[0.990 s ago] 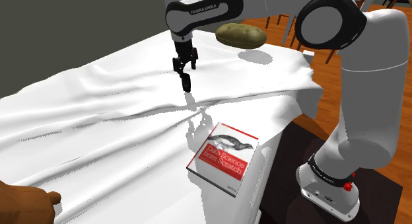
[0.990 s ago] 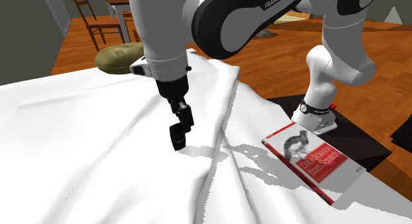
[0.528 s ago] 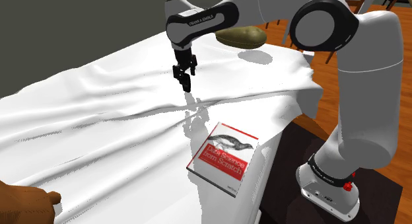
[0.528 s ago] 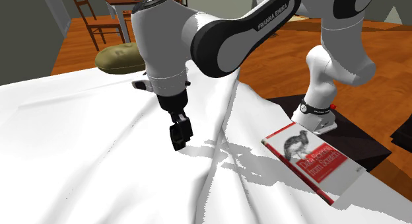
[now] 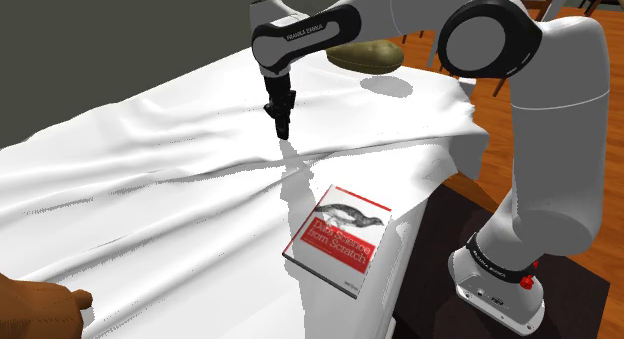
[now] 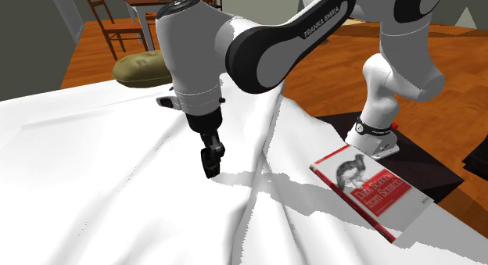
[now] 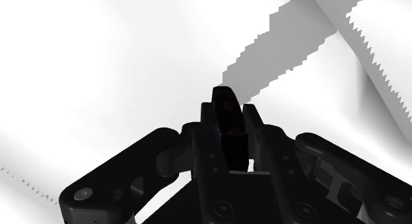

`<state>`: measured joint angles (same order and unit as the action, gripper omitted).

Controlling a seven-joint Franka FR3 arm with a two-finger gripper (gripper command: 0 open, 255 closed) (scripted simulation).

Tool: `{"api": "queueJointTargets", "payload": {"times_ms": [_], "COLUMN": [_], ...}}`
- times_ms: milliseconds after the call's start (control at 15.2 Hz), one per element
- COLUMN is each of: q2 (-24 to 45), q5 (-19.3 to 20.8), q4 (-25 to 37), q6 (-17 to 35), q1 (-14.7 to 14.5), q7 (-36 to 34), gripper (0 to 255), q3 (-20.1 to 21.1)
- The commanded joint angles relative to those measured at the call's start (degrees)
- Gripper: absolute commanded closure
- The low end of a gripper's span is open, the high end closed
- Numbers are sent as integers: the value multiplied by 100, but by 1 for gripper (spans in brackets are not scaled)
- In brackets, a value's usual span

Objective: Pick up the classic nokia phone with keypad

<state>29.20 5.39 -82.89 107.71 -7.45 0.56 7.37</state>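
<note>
The room has a wooden floor point(image 6: 328, 76) with a chair point(image 6: 109, 25) at the far side, and a plain dark wall behind the table at the shoulder view's left. A white cloth point(image 5: 150, 187) covers the whole work surface; it is rumpled into long folds and ridges, so nothing on it lies quite flat. The arm point(image 5: 560, 117) reaches from its base at the shoulder view's lower right across to the far part of the cloth. A red-and-white book point(image 5: 340, 237) lies on the near edge of the cloth, well apart from the gripper, and a brown potato point(image 5: 365, 54) sits at the far edge. The gripper point(image 5: 282, 115) points down just over a fold, and in the wrist view its two fingers are drawn in close against a small black slab, which I take to be the phone point(image 7: 225, 100), clasped across its narrow sides with one end sticking out past the fingertips. I judge the phone light, rigid and smooth-cased, so a grip across the width near the middle suits it. The risk is that it pivots or slides if held only near one end.
</note>
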Motion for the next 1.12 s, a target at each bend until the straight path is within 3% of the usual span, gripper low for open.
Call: {"api": "queueJointTargets", "payload": {"times_ms": [0,1056], "q2": [2,-140], "q5": [2,-31], "q4": [0,868], "q6": [0,-1008], "q1": [2,-23], "q7": [0,49], "gripper": [255,255], "q3": [-2,15]}}
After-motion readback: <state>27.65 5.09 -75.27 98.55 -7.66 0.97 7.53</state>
